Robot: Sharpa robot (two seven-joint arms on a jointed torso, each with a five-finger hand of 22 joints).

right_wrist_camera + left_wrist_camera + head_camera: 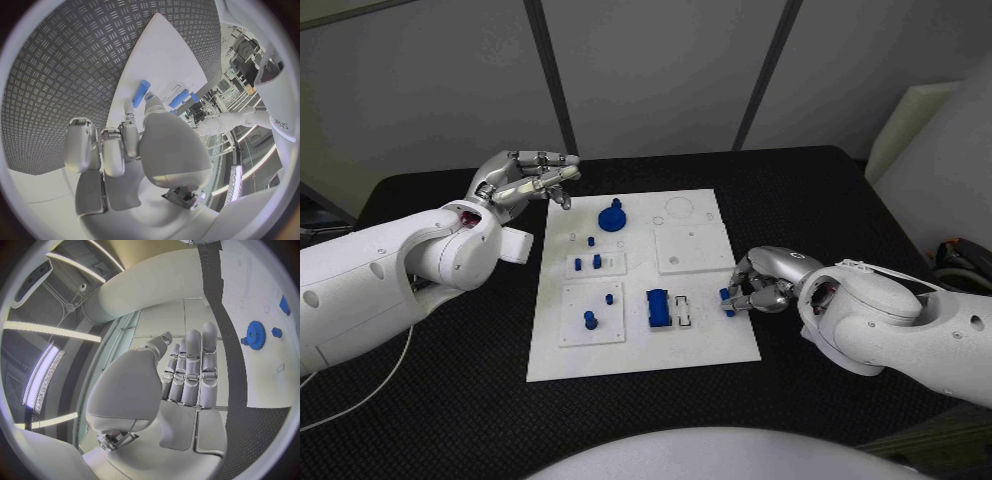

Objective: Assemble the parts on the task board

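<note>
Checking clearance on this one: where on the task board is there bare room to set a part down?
Bare: the task board's near strip below the blue block, and its far right corner. Crowded: the far edge around the gear, and the right edge by the right robot hand.

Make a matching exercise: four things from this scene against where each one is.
Things:
1. left hand
2. right hand
3. blue gear
4. blue block

Places:
A. far part of the task board
B. beside the white slotted piece
C. raised off the board's far left corner
D. at the board's right edge, beside a small blue part

Pairs: 1-C, 2-D, 3-A, 4-B
</note>
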